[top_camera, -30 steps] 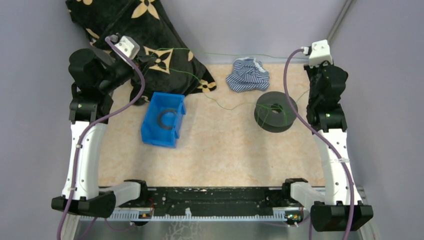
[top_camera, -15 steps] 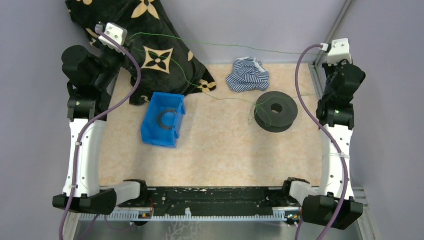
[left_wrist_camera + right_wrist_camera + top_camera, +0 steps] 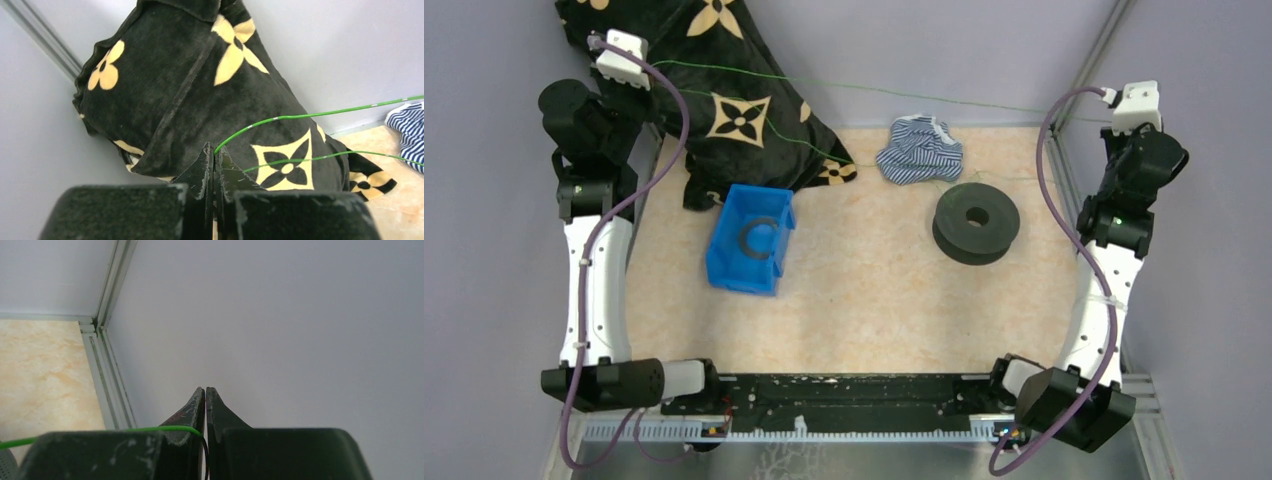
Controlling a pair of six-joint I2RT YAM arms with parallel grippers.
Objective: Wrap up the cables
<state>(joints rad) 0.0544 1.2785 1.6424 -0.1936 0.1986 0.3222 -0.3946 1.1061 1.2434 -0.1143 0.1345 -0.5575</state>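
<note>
Both arms have swung out to the sides since a second ago, and the loose loop that lay by the spool is gone. Now the cable (image 3: 295, 117) runs in a tight line from one pincer to the other, up in the air over the far end of the table (image 3: 864, 290).

My left pincer (image 3: 214, 150) is clenched on the cable. The green line comes out right at its tips and goes off to its right. A second strand runs lower, also to its right, over the black flower cloth (image 3: 744, 60). That cloth is straight ahead of the tips and close. A grey wall is on the pincer's left, so I have little room that way.

My right pincer (image 3: 205, 390) is pinched shut on the cable too. The green line slips in between its fingers from the left. A grey wall fills the view ahead of it and to its right. The metal edge rail (image 3: 107, 365) of the table is off to its left.

Between the two pincers, under the cable, sit the striped cloth (image 3: 919, 150), the black spool (image 3: 976, 222) and the blue bin (image 3: 724, 245). The near half of the table is open floor for moving.
</note>
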